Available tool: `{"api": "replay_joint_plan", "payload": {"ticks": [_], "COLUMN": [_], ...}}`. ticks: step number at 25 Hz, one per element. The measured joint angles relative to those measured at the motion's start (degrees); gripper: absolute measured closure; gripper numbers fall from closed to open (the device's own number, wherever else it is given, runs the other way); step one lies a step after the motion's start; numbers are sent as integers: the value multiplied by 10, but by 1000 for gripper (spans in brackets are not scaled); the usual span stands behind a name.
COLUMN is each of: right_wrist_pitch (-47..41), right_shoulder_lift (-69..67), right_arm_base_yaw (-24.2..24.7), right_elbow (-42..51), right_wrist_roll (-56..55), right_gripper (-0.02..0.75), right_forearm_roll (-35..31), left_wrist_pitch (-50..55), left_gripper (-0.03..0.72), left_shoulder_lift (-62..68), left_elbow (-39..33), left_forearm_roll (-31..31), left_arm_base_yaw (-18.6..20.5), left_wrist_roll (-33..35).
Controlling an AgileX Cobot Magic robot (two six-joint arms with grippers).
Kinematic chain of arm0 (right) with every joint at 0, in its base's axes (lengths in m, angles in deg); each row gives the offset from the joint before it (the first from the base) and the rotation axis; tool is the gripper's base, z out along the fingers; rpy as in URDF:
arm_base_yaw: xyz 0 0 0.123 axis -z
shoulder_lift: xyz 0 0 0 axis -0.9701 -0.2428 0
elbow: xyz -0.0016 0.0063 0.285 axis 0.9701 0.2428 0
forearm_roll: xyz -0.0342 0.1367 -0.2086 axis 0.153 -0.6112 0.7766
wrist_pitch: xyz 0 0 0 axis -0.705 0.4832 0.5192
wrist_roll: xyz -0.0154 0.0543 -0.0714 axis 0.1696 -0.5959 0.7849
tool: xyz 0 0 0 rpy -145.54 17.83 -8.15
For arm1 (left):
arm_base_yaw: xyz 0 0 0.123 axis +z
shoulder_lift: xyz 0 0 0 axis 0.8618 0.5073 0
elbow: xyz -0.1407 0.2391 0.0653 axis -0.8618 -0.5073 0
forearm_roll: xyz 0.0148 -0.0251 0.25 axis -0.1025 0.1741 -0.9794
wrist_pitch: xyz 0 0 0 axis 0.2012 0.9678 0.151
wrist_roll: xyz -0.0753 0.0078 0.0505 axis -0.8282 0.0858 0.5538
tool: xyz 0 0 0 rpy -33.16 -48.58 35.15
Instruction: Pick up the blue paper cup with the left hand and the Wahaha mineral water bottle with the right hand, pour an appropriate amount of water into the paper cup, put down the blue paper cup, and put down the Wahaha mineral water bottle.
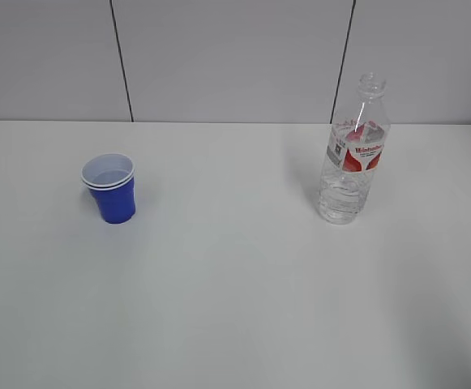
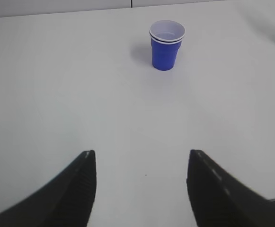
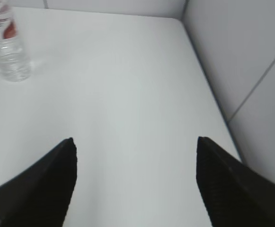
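The blue paper cup (image 1: 111, 188) stands upright on the left of the white table, blue outside with a doubled white rim. In the left wrist view the cup (image 2: 166, 45) is far ahead of my left gripper (image 2: 141, 153), which is open and empty. The Wahaha mineral water bottle (image 1: 353, 154) stands upright on the right, uncapped, with water in its lower part. The right wrist view shows the bottle (image 3: 6, 45) at the far upper left, well away from my open, empty right gripper (image 3: 136, 140). Neither arm appears in the exterior view.
The white table (image 1: 235, 284) runs back to a grey panelled wall (image 1: 235, 57). In the right wrist view the table's right edge (image 3: 208, 90) meets a wall (image 3: 246, 56) close beside the right gripper.
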Motion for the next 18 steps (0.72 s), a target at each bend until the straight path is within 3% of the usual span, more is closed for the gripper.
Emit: {"api": "replay_joint_plan", "payload": {"ticks": [6,18], "right_wrist_pitch": [-84,-85], "right_shoulder_lift": [2,44], "right_arm_base_yaw": [0,0], "right_elbow": [-17,38], "right_wrist_roll": [78,98], "right_gripper": [149,149], "right_forearm_roll": [-121,-130], "left_wrist_pitch": [0,0], "left_gripper": [230,230], "left_shoulder_lift": [0,0], "left_elbow": [0,0], "left_forearm_roll": [0,0], "left_arm_base_yaw": [0,0], "left_wrist_roll": [0,0]}}
